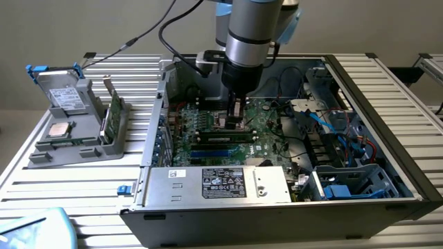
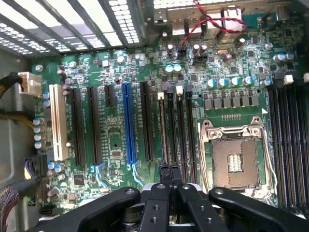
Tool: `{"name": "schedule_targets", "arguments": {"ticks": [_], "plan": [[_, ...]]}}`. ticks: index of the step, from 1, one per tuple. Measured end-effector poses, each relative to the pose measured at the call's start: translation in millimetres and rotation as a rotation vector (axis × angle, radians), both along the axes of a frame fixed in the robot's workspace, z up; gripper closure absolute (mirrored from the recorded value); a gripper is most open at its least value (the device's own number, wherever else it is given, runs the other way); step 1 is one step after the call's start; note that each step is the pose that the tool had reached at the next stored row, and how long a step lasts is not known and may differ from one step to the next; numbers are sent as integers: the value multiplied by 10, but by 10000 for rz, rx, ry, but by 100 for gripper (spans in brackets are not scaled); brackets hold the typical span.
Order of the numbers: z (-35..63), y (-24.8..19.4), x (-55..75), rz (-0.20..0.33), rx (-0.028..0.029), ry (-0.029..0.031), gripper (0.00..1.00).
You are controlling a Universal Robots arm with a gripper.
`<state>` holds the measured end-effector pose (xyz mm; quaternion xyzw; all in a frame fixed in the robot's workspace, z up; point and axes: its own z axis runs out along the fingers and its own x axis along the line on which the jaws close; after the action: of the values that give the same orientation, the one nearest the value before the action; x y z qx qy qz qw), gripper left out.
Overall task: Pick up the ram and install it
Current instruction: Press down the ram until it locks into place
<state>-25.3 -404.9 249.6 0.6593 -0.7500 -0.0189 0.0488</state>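
The ram (image 1: 225,138) is a thin dark-green stick with a white label, standing in a slot on the motherboard (image 1: 266,122) inside the open computer case. In the wrist view the ram (image 2: 161,128) shows edge-on in the memory slot closest to the blue slot (image 2: 128,121). My gripper (image 1: 234,120) hangs straight down over the board just behind the stick, shut, with nothing between its fingers. In the wrist view my gripper (image 2: 169,170) has its black fingers pressed together above the row of memory slots, beside the ram's end.
The processor socket (image 2: 236,159) lies open beside the slots. A grey holder (image 1: 76,148) left of the case carries a hard drive (image 1: 66,96), a processor chip (image 1: 59,129) and a bracketed green card (image 1: 114,111). The power supply (image 1: 221,184) and cables (image 1: 332,129) crowd the case.
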Motion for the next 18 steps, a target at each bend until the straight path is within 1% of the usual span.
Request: {"name": "schedule_targets", "arguments": {"ticks": [8, 18], "plan": [[-76, 0, 0, -1461, 1, 0, 89], [-72, 0, 0, -2980, 1, -2, 89]]}}
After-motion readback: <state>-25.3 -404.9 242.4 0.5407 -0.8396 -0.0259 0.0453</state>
